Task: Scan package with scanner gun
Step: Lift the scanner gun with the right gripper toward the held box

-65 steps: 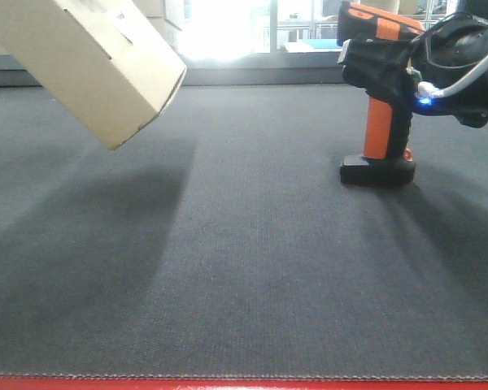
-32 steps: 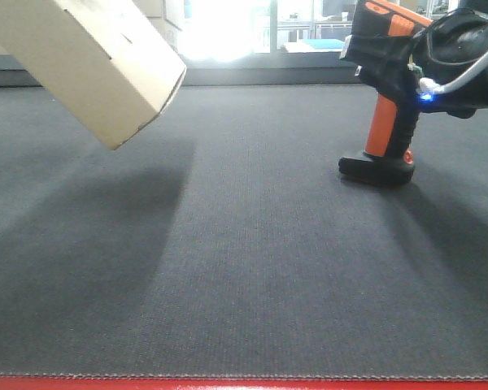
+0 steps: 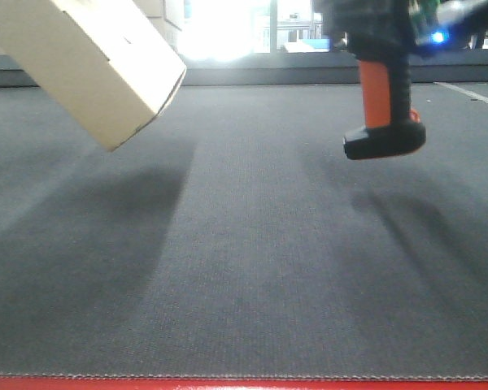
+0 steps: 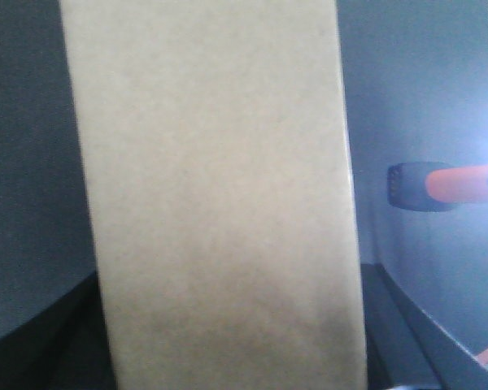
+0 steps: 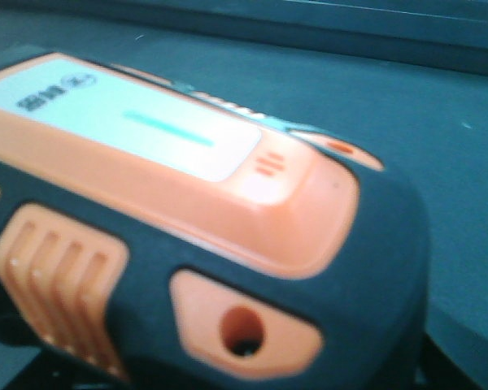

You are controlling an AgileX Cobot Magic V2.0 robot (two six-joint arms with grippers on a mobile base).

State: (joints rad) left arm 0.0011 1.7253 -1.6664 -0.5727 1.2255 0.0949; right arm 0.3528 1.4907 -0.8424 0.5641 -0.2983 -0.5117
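Note:
The package (image 3: 89,65), a plain tan cardboard box, hangs tilted in the air at the upper left of the front view. In the left wrist view the package (image 4: 220,187) fills the middle, and my left gripper (image 4: 228,341) is shut on it, its dark fingers (image 4: 32,349) just showing at the box's lower sides. At upper right the scanner gun (image 3: 384,114) hangs upright off the table, orange handle and black base showing. My right gripper (image 3: 382,28) is shut round its head, mostly cut off by the top edge. The right wrist view shows the scanner gun's head (image 5: 187,211).
A dark grey mat (image 3: 244,268) covers the table, with a red front edge (image 3: 244,383). Bright windows (image 3: 228,32) stand behind the far edge. A blue light (image 3: 437,36) glows on the right arm. From the left wrist, the scanner gun's handle (image 4: 443,185) lies right of the box.
The scanner gun has been lifted off the mat and straightened upright; its base now hangs above the surface. The package has stayed where it was.

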